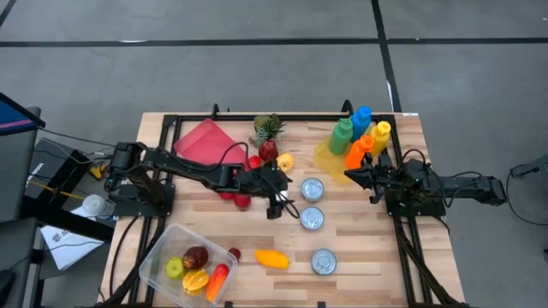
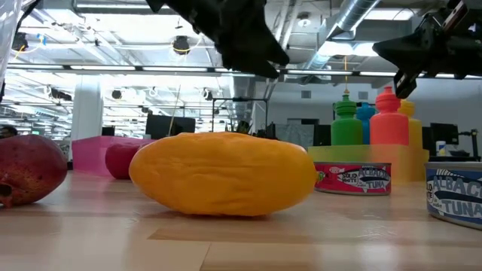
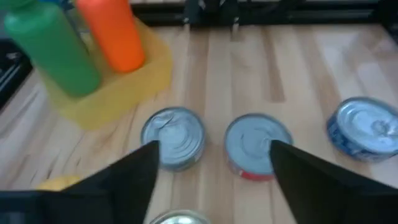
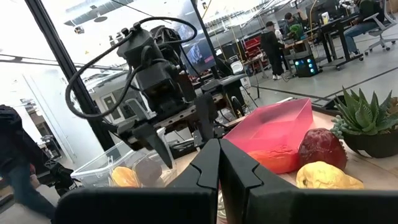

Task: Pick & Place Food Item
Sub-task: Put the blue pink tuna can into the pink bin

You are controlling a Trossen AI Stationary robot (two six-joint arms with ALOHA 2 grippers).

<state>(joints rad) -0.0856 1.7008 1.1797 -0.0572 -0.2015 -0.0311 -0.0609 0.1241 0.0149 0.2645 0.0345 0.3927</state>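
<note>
My left gripper (image 1: 276, 205) hovers open above the middle of the table, nothing between its fingers (image 3: 142, 169). Ahead of it three tuna cans (image 3: 174, 137) (image 3: 256, 144) (image 3: 364, 127) stand on the wood. A pale round rim (image 3: 180, 218) shows low between the fingers; what it is I cannot tell. An orange-yellow fruit (image 1: 271, 257) (image 2: 222, 175) lies on the table near the front. A clear tub (image 1: 164, 250) at the front left holds several fruits. My right gripper (image 1: 353, 175) (image 4: 219, 163) waits shut at the right, off the table.
A yellow tray with coloured bottles (image 1: 360, 137) stands at the far right. A pink container (image 1: 205, 141), a potted plant (image 1: 267, 128), a dark red fruit (image 1: 268, 151) and a yellow fruit (image 1: 285, 160) sit at the back. Red items (image 1: 237, 199) lie under my left arm.
</note>
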